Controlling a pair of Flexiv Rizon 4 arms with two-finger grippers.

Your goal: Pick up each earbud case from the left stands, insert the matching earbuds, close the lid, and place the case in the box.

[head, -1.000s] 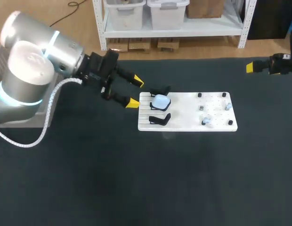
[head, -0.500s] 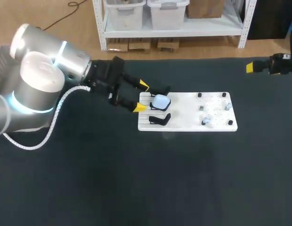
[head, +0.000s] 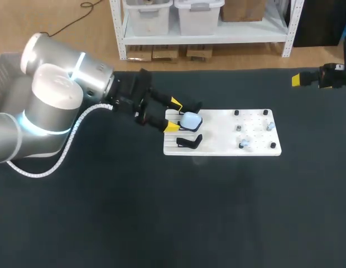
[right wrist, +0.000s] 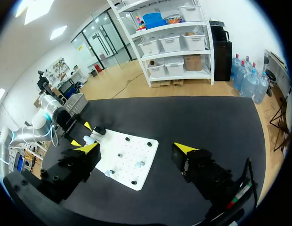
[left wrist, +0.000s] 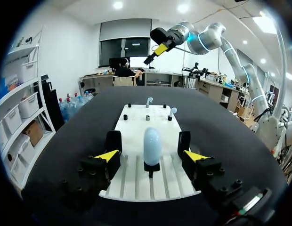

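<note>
Left pincer stands wide open, with the pale blue earbud case upright in line with the gap between its fingers and touching neither; only the left wrist view shows that clearance. Seen from the head view, a black stand sits just beside the case on the white board, while the right pincer is well apart at the counter's far edge; its own wrist view shows it spread wide, holding nothing
</note>
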